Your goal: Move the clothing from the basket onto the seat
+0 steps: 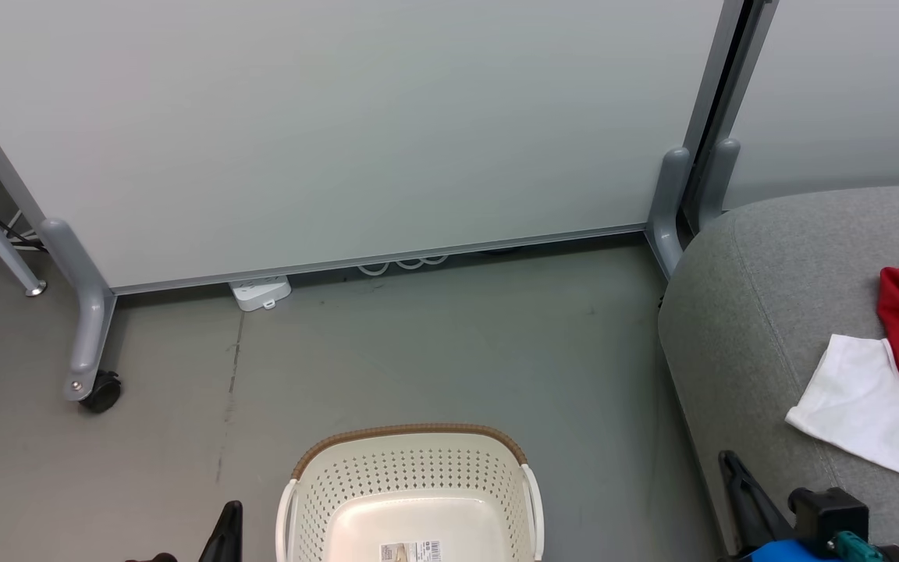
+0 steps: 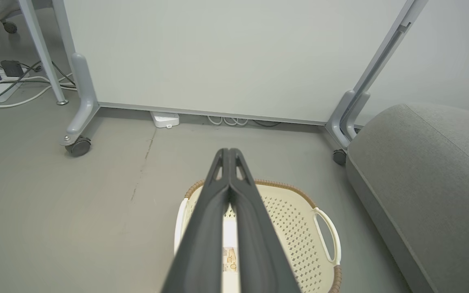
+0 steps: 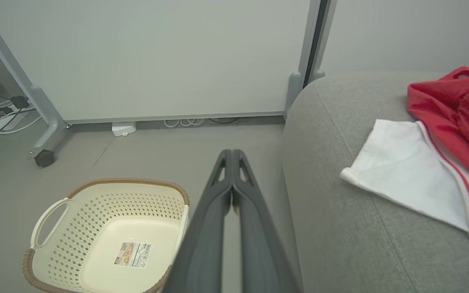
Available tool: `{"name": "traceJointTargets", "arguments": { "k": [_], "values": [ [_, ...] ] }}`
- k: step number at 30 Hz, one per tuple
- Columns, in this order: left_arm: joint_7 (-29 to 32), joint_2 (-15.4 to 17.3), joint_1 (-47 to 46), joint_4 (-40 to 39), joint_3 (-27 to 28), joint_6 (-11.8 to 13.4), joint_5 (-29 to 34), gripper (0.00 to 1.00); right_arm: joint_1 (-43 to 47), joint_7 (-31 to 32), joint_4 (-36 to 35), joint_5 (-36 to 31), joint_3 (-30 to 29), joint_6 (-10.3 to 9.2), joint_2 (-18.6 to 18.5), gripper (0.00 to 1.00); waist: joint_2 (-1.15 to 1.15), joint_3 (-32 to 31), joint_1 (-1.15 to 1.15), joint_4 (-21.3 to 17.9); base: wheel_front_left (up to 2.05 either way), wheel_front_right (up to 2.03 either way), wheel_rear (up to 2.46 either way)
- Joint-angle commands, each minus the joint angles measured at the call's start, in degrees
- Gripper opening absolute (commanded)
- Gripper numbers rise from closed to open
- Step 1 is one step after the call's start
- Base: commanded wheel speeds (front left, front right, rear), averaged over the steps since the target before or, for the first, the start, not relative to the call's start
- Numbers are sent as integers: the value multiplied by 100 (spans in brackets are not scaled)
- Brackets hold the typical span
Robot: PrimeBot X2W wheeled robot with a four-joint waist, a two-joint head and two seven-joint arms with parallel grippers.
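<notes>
Clothing [image 3: 450, 106] lies on the seat [image 3: 340, 244], basket [image 3: 128, 181] bare — job looks done. Left gripper [image 2: 229, 151] and right gripper [image 3: 231, 151] are both pinched closed, empty. Risk — the right arm could snag cloth, dragging it off.

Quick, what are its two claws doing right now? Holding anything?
Left claw: closed, holding nothing.
Right claw: closed, holding nothing.

Our left gripper [image 2: 229, 154] is closed and empty, its two dark fingers meeting at the tips. Our right gripper [image 3: 231, 154] is closed and empty in the same way. In the head view both sit low, fingers pointing up, left at the bottom-left and right at the bottom-right
</notes>
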Motion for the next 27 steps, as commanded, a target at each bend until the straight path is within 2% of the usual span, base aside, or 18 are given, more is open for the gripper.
{"name": "traceJointTargets", "arguments": {
  "k": [1,27],
  "values": [
    [54,21,-84,-92,39,-1,-250,0,-72,33,-57,306,-29,0,-2,0,0,0,0,-1,0,0,0],
    [715,48,-314,-400,309,-8,-2745,0,-375,380,-6,3247,-161,-2,-1,0,0,2,0,-10,0,0,0]
  ]
}}
